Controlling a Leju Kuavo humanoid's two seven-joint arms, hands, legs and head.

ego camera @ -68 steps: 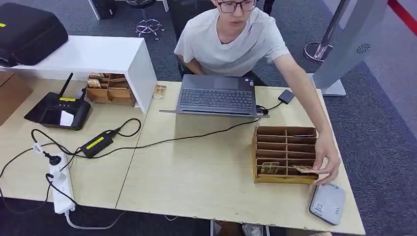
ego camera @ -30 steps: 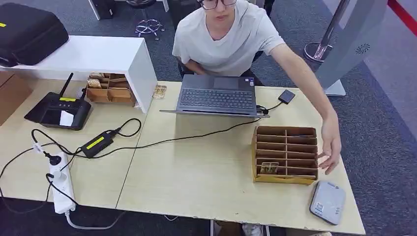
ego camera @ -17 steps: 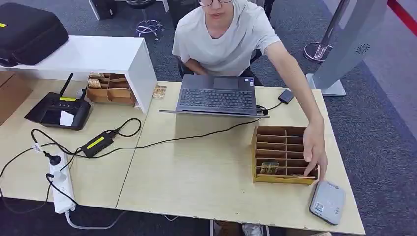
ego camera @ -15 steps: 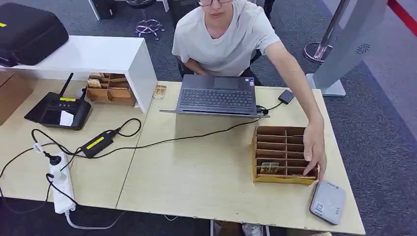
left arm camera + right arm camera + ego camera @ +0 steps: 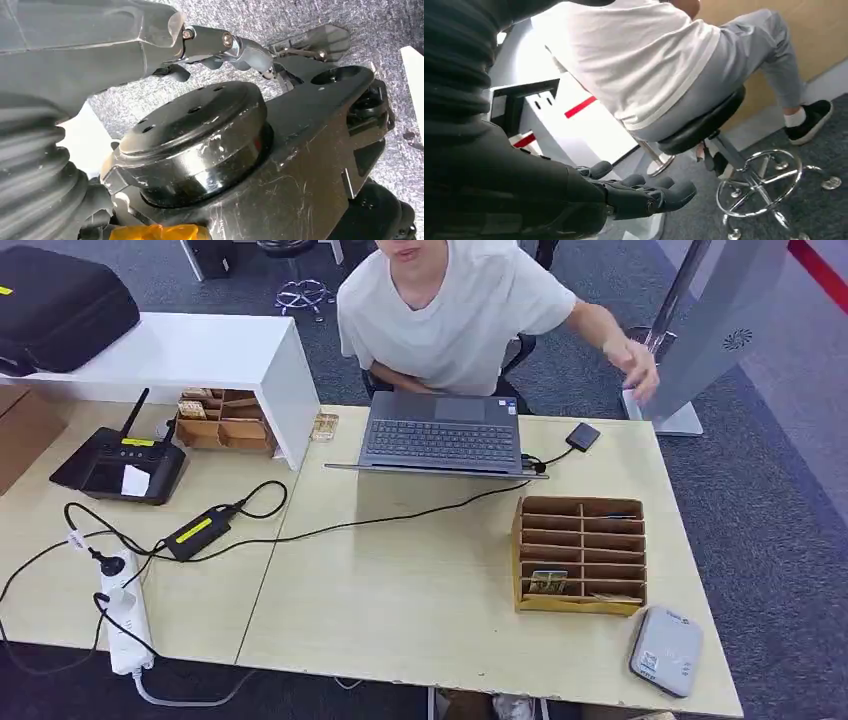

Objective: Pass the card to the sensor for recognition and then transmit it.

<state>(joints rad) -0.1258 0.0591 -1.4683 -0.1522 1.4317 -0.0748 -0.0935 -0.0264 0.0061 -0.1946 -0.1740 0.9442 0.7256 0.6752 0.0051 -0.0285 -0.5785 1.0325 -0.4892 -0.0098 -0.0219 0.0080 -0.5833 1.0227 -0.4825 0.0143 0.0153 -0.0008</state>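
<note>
A wooden slotted box (image 5: 580,512) stands on the right part of the table. One card (image 5: 548,581) stands in a near left slot and another card (image 5: 615,596) lies in the near right slot. The grey sensor (image 5: 666,651) lies at the table's front right corner, just in front of the box. My left hand (image 5: 150,45) hangs by my body over the carpet, fingers stretched out, holding nothing. My right hand (image 5: 634,192) also hangs low beside the table, fingers extended and empty.
A person (image 5: 460,310) sits behind the laptop (image 5: 443,432), one arm raised toward the grey kiosk (image 5: 710,330). A cable (image 5: 400,517) crosses the table. A black device (image 5: 120,462), power strip (image 5: 122,625), white shelf (image 5: 190,355) and second wooden box (image 5: 222,420) stand left.
The person's hand, which reached into the box's near right slot and left a card there, has pulled back and up toward the kiosk. My hands have not entered the head view.
</note>
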